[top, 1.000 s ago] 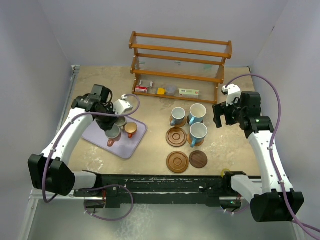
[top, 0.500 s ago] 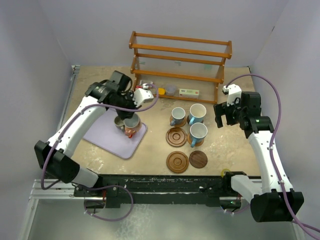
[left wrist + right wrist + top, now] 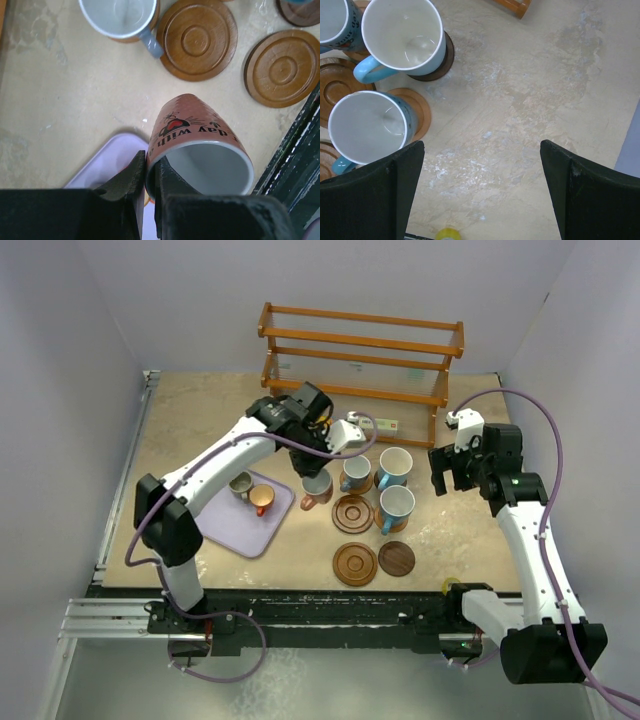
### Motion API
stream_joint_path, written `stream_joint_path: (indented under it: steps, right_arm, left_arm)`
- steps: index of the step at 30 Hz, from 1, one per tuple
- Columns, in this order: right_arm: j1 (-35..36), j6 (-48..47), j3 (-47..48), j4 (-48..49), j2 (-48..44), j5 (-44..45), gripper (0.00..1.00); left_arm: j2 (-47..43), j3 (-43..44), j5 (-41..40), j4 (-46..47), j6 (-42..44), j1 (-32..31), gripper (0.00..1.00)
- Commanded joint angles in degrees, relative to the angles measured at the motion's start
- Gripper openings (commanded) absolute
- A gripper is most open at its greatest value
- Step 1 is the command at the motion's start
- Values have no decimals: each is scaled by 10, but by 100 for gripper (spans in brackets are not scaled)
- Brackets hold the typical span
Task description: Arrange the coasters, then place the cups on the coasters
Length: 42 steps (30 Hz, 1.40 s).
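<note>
Across the middle of the top view lay a beige table (image 3: 190, 430) between lavender walls (image 3: 60, 360), with a wooden rack (image 3: 360, 350) at its upper edge. Since the earlier frame the left gripper (image 3: 149, 170), clamped on a pink cup (image 3: 195, 135) by its rim, had swung it from the tray (image 3: 225, 525) to just left of the centre coaster (image 3: 352, 513). The right gripper (image 3: 480, 155) hung wide, unmoved.

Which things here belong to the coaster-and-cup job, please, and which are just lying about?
Job: coasters; pale blue cups; pink cup pinched in the left claw; two more cups.
Lying about: lavender tray beneath those two; wooden rack; small box at its base.
</note>
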Motion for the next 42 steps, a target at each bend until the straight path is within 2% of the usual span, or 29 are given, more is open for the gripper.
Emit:
stream_joint_path:
  steps: [1,10,19,31,42]
  right_arm:
    - [-4,-1,2,18,-6,8,100]
    - [-6,-1,3,17,-12,4,100]
    - [-6,0,3,15,-19,-1,100]
    - [-6,2,3,15,-25,-4,100]
    - [-6,2,4,14,-26,-6,100]
  left_arm:
    - [32,59,0,25,-28,-35,3]
    - [147,158,-10,-5,-44,-82,3]
    - [232,238,-7,-47,-47,-93,3]
    - [283,269,1,-67,-43,-93,3]
    - [290,267,1,-56,-45,-93,3]
